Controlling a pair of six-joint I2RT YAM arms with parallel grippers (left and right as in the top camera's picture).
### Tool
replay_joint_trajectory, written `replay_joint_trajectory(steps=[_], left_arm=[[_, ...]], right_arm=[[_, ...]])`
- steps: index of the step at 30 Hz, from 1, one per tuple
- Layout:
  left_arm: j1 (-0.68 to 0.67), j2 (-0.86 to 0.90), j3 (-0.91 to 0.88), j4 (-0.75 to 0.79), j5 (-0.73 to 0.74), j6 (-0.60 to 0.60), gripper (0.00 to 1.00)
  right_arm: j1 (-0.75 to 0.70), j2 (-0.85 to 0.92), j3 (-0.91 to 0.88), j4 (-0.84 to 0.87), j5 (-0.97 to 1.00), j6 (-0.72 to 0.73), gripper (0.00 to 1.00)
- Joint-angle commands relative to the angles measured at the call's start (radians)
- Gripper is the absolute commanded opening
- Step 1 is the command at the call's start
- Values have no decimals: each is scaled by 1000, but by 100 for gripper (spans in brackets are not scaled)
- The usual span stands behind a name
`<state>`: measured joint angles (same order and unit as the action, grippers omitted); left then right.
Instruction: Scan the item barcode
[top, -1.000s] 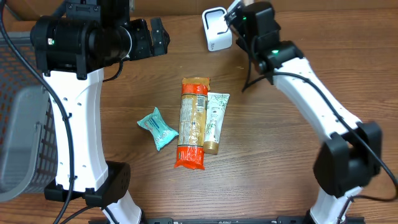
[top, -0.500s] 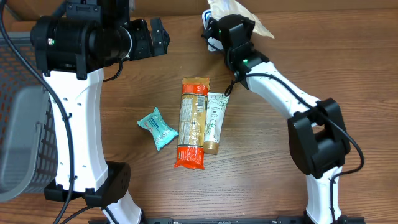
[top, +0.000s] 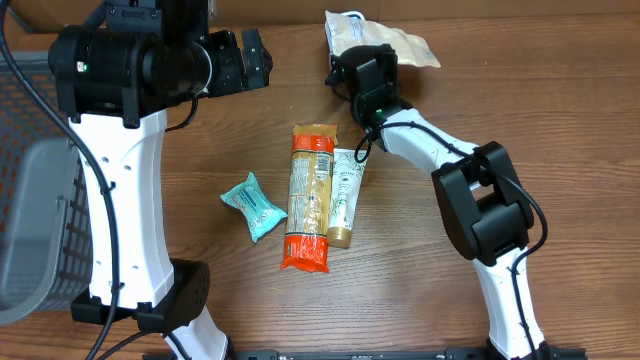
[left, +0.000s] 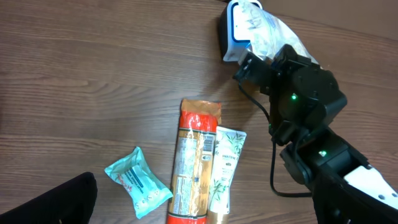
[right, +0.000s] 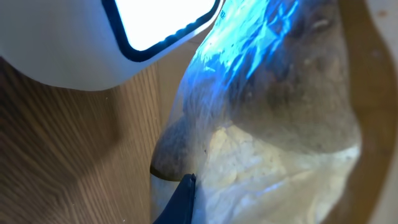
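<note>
Right gripper (top: 358, 62): jaws pressed together on the near edge of the clear pouch (top: 392, 42). The pinch point itself is largely covered by the wrist in the overhead view. In the right wrist view only one dark fingertip (right: 181, 198) is seen, against the film of the pouch (right: 280, 124).

Pouch: lies just beyond the gripper tips, its long axis running crosswise to the fingers. One end is laid over the white scanner (top: 338, 22); the other end points away to the gripper's right. Pale, lumpy contents are seen through the film. Blue light from the scanner (right: 93, 43) falls on the film. Any print on the pouch cannot be read.

Scanner: mostly covered by the pouch from overhead; its lit window is cut off at the frame edge in the wrist view.

Behind the gripper, on the table (top: 480, 120), an orange packet (top: 310, 200), a pale tube (top: 346, 192) touching it, and a teal pack (top: 252, 205) are noted.

Left gripper (top: 243, 58): spread wide, nothing held, well off to the left.
</note>
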<state>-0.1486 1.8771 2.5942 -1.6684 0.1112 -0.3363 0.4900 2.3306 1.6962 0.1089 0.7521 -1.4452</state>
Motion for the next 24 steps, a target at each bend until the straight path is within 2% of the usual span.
replay_joint_trajectory(steps=[1, 6, 17, 20, 24], left_arm=[[-2, 12, 6, 4, -11, 15, 100], [-2, 12, 6, 4, -11, 15, 100], [-2, 12, 6, 4, -11, 16, 99], [-2, 12, 6, 4, -11, 16, 100], [-2, 12, 6, 4, -11, 15, 100]], right_arm=[[13, 3, 17, 17, 33, -3, 4], [13, 4, 17, 38, 59, -52, 4], [43, -51, 17, 40, 60, -11, 4], [45, -140, 17, 35, 67, 104, 4], [49, -294, 17, -92, 72, 256, 4]])
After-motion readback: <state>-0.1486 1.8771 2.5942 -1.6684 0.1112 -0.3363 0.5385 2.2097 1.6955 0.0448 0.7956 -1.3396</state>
